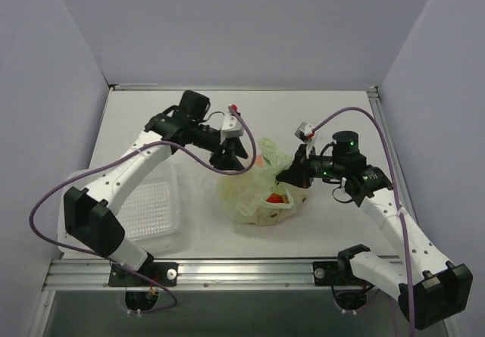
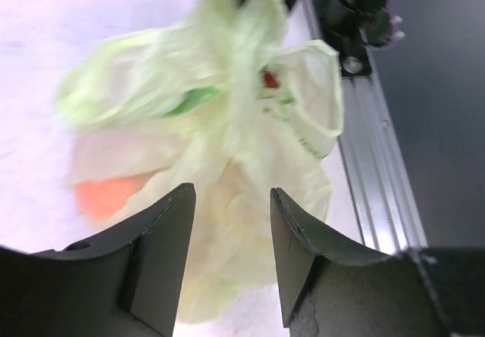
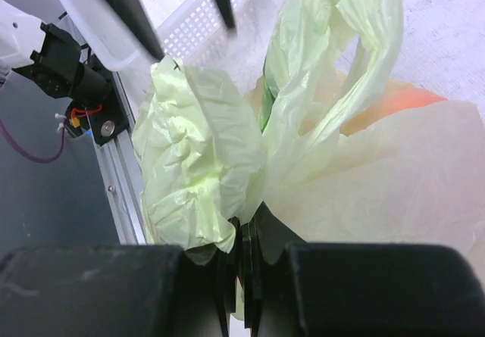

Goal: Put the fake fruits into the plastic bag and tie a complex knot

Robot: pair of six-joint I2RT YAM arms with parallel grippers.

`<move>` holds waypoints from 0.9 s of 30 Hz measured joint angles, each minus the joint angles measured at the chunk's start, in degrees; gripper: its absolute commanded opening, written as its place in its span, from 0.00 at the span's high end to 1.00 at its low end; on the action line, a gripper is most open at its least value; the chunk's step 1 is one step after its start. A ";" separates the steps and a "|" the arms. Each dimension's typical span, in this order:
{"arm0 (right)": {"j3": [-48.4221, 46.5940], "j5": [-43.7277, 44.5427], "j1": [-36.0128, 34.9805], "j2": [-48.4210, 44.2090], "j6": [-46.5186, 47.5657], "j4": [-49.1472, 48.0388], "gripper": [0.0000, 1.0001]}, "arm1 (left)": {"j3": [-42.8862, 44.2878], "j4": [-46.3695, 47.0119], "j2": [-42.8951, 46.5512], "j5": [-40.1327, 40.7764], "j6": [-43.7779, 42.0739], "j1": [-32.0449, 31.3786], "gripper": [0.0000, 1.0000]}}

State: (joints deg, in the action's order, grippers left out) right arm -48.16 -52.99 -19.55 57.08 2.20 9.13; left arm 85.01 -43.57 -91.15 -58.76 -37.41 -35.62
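Observation:
The pale green plastic bag (image 1: pixel 258 189) lies crumpled mid-table with fake fruits inside. A red fruit (image 1: pixel 276 198) shows at its front and an orange one (image 2: pixel 106 195) (image 3: pixel 402 98) glows through the film. My left gripper (image 1: pixel 235 155) (image 2: pixel 231 193) is open at the bag's far left side; bag film lies beyond its fingers, none pinched. My right gripper (image 1: pixel 286 176) (image 3: pixel 246 227) is shut on a gathered fold of the bag (image 3: pixel 204 163) at its right side. The film bunches at a twisted neck (image 2: pixel 242 79); whether that is a knot I cannot tell.
A white perforated basket (image 1: pixel 151 208) (image 3: pixel 189 19) stands left of the bag, under the left arm. An aluminium rail (image 1: pixel 242 267) (image 2: pixel 379 163) runs along the table's near edge. Grey walls close in the left, far and right sides.

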 measured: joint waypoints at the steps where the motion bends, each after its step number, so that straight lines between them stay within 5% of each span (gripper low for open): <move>1: 0.04 -0.22 -0.02 -0.04 0.39 0.00 1.00 | -0.13 -0.04 1.57 -0.28 0.55 2.29 0.44; 7: 0.20 -1.77 -0.50 -0.20 5.03 0.04 1.00 | 0.48 1.73 5.46 -0.68 5.35 8.70 0.30; 14: 0.02 -2.45 -1.90 -0.20 14.14 2.91 1.00 | 6.60 8.07 -3.02 -3.08 16.52 7.65 0.27; 20: -2.19 -2.56 -2.34 0.15 19.87 5.25 1.00 | 7.69 10.14 -5.42 -5.35 17.99 5.51 0.29; 23: -2.80 -2.56 -2.51 0.52 21.64 5.53 1.00 | 7.69 10.56 -5.42 -6.47 17.92 3.96 0.37; 24: -2.84 -2.56 -2.64 0.63 22.05 5.68 1.00 | 7.69 10.60 -5.46 -6.69 17.86 3.50 0.52; 27: -2.84 -2.32 -2.71 0.79 22.62 6.36 1.00 | 7.69 10.84 -5.66 -7.52 17.81 2.89 0.76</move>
State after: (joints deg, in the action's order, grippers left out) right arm -51.00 -55.31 -22.26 57.87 24.82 15.49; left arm 92.71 -32.73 -96.82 -66.28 -19.59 -32.73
